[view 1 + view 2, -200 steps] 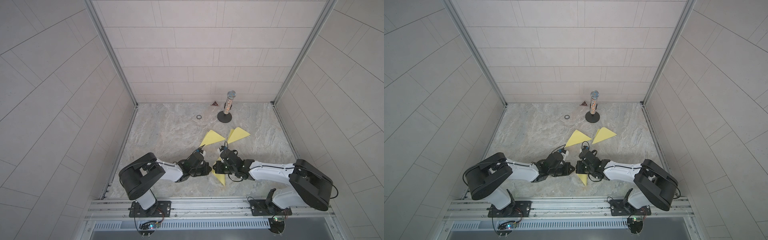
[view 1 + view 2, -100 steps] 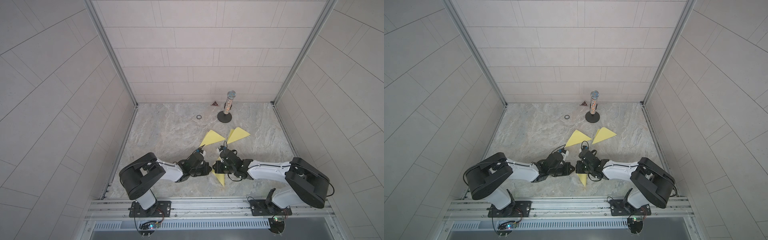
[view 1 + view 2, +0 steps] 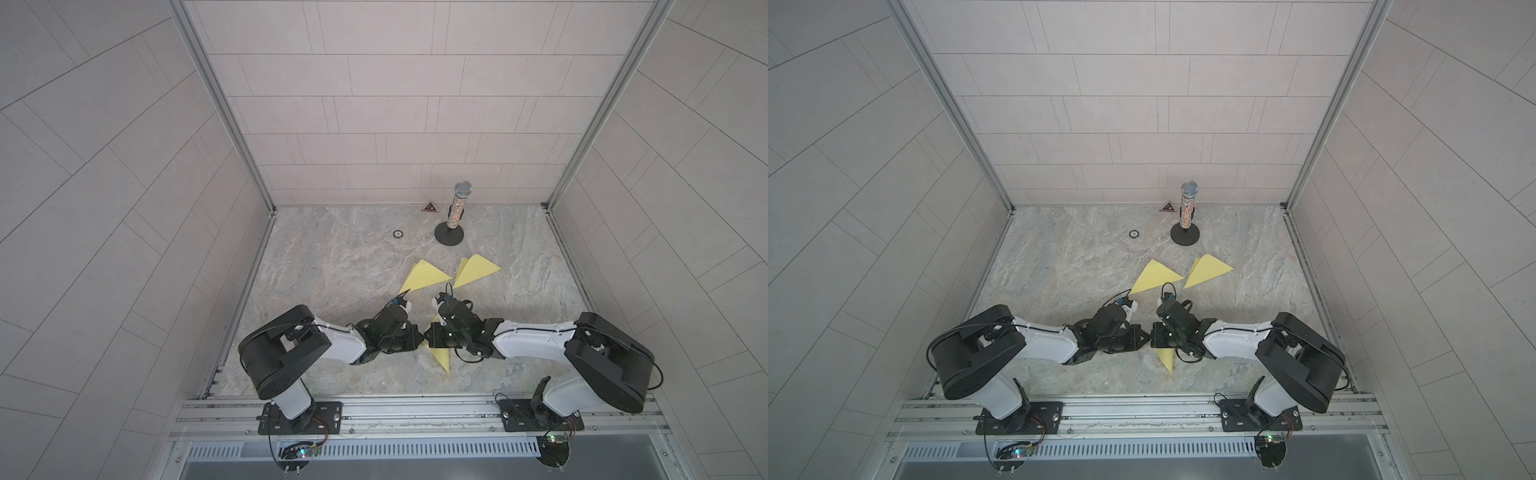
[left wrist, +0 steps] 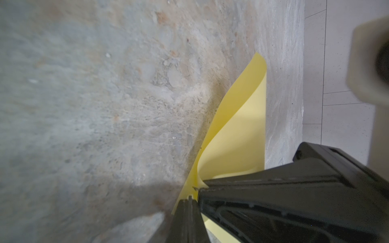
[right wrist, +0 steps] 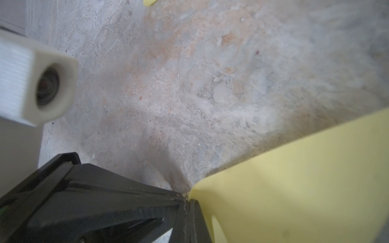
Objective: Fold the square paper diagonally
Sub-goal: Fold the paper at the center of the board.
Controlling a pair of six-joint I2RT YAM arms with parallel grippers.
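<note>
I had the left gripper (image 4: 189, 203) and right gripper (image 5: 188, 203) fully closed, tips meeting at the square paper (image 3: 441, 356) well in front of the microphone (image 3: 456, 212), though I could not tell a pinch; light, limp and curling, the sheet seemed best taken at a corner.

paper (image 3: 443, 358) — yellow | curled, layers apart | tip pointing frontward
</note>
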